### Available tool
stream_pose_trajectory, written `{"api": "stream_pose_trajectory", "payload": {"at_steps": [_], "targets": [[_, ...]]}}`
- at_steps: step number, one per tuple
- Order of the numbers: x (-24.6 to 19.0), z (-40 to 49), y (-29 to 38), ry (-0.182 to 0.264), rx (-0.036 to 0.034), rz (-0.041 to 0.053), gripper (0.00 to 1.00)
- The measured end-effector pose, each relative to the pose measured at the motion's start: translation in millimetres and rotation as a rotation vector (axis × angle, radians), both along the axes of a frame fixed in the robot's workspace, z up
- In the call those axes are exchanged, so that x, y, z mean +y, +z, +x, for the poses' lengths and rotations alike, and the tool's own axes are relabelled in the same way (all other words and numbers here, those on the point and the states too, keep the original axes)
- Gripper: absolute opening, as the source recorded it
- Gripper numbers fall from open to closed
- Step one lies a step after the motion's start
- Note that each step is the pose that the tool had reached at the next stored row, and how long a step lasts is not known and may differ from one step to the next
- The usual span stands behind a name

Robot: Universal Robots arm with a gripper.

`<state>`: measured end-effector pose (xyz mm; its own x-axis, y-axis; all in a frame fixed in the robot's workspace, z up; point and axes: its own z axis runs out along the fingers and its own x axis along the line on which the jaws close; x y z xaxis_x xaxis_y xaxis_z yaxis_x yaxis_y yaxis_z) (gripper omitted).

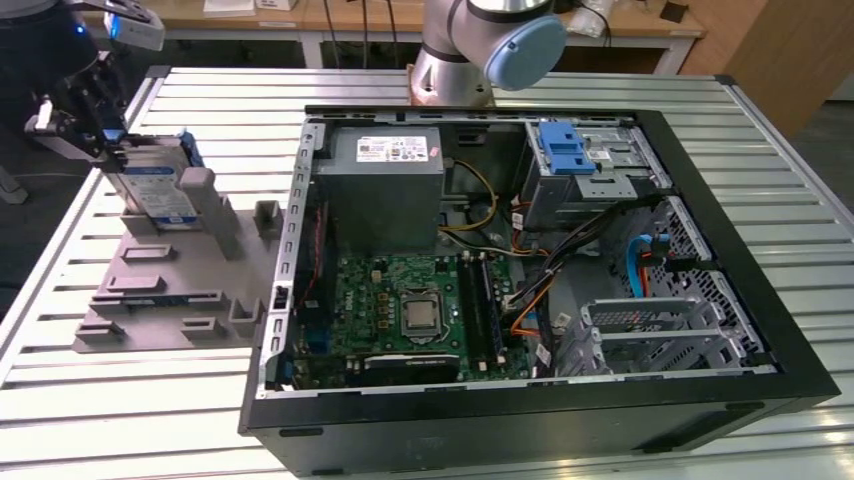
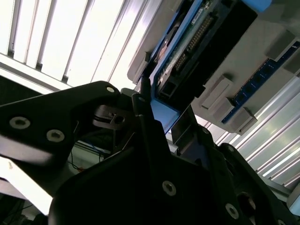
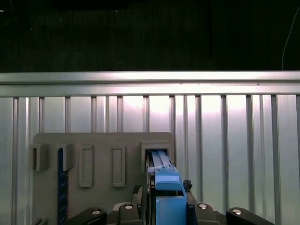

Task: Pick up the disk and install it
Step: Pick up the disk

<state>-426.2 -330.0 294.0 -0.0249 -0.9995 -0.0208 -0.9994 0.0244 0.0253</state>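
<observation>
Disk [image 1: 150, 188], a flat rectangular silver-metal hard drive with a blue-and-white label and blue plastic rails, stands on edge in a slot at the far end of the grey plastic fixture plate [image 1: 160, 310]. The plate lies on the slatted metal table [image 1: 120, 400], at the exterior view's left of the open black computer case [image 1: 747, 300]. The arm [image 1: 461, 45] enters from the exterior view's top-left corner, its wrist pointing down over the plate. The black gripper [image 1: 100, 135] is narrowed onto the disk's upper end. In both wrist views its fingers [image 3: 190, 199] press against either side of the blue handle [image 2: 164, 115].
</observation>
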Motion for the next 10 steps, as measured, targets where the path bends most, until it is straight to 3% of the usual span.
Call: {"api": "stream_pose_trajectory", "payload": {"at_steps": [10], "targets": [[4.7, 0.1, -1.3, 0.0, 0.0002, -0.0006, 0.44]]}}
